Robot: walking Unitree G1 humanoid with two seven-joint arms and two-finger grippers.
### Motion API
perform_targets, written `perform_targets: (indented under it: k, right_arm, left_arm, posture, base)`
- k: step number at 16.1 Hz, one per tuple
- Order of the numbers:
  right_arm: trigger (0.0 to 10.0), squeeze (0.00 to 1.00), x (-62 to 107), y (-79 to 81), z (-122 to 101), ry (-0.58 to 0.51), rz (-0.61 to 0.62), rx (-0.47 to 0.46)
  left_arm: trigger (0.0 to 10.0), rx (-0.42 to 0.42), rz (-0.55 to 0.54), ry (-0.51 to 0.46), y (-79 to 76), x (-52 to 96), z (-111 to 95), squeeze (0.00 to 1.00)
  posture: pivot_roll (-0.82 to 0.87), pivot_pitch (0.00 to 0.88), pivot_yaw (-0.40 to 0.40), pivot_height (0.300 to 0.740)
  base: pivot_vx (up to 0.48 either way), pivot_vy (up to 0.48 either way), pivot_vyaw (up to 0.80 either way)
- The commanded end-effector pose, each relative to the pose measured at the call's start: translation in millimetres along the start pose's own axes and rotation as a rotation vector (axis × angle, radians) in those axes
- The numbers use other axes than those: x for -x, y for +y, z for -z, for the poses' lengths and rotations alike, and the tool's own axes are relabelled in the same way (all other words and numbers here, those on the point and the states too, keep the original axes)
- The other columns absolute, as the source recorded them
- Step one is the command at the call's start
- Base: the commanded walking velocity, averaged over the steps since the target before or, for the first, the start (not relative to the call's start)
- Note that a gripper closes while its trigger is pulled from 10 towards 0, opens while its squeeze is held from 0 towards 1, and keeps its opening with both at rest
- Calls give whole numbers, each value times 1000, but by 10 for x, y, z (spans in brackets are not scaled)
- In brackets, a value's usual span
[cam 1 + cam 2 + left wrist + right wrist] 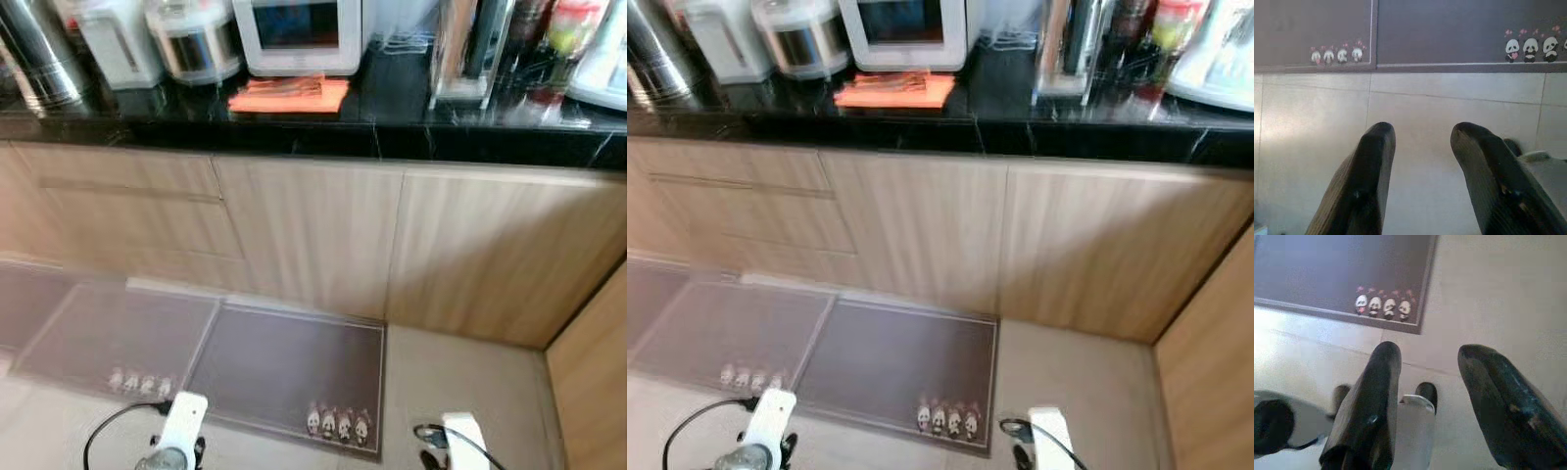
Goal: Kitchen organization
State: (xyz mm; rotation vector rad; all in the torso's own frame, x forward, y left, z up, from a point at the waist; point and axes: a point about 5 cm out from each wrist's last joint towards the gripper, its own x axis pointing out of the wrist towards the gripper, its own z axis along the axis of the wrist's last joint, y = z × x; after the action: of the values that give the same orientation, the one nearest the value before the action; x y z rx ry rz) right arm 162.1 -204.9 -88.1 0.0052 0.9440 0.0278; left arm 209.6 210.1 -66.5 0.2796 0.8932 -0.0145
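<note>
- Nearest the head camera, both arms hang low over the pale tiled floor (490, 382): the left gripper (1420, 142) and the right gripper (1430, 362) each point down at bare tile, fingers spread apart with nothing between them.
- Just ahead of the grippers lie two grey floor mats side by side, the left mat (118, 333) and the right mat (289, 367), each with a row of little pandas along its near edge; the mats run up to the foot of the wooden cabinets (313, 235).
- A wooden panel (593, 382) closes the floor in on the right.
- The black counter (392, 122) stands well above and beyond both grippers; an orange cloth (289, 95) lies near its front edge, before a white microwave (299, 34), with a rice cooker (194, 39) to the left.
</note>
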Motion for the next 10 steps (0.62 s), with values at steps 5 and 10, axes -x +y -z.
perform_targets:
  k: [5,10]
  right_arm:
    - [10000,0,28,12,142,44,10,-7]
    - [10000,0,50,-40,192,63,19,-17]
  left_arm:
    - [10000,-1,-14,7,76,1,1,0]
    - [10000,1,-14,10,79,2,6,0]
  posture:
    - [-160,0,84,740]
    - [-155,0,82,740]
  base:
    - [0,307,-158]
    - [0,306,-426]
